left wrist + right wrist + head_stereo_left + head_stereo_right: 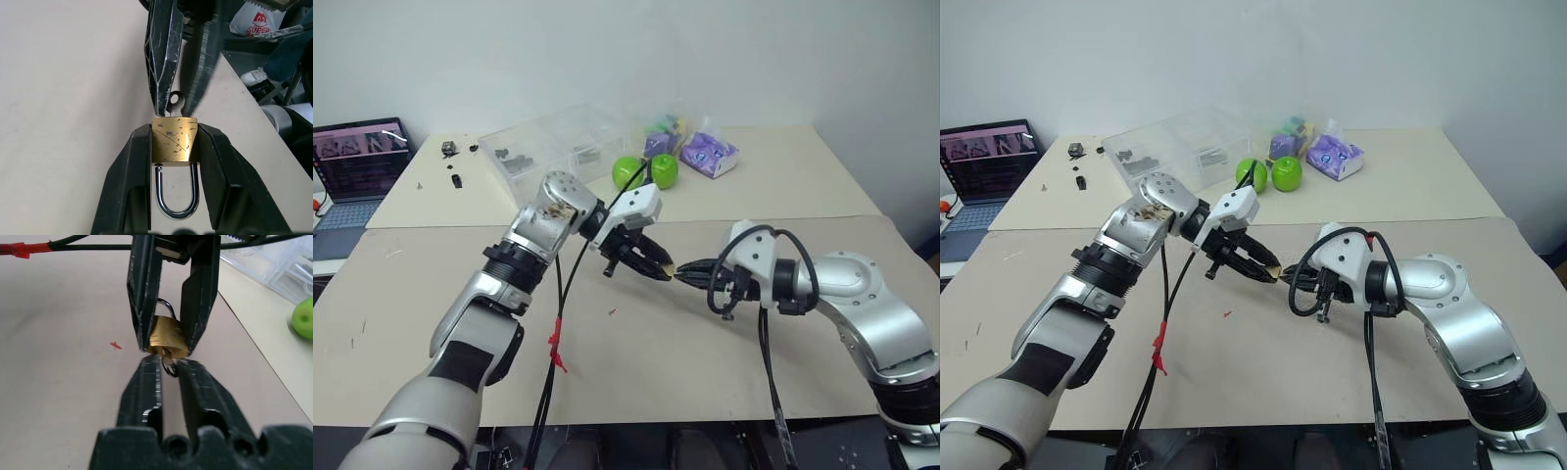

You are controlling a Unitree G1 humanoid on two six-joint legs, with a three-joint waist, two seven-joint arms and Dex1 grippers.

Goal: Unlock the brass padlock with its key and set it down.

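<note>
The left gripper (173, 147) clamps the padlock (174, 139), steadying it; the right gripper (166, 364), slightly parted, flanks the inserted key (175, 102).

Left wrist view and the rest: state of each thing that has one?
Small brass padlock: clamped in the left gripper, silver shackle popped open.
Thin silver key: in the padlock's keyhole, bow between the right gripper's fingers.
Clear plastic compartment box: lid state unclear.
Laptop: open, screen lit.

Head pair looking down over table (636, 343), wrist views close, sharing padlock (174, 139)
</note>
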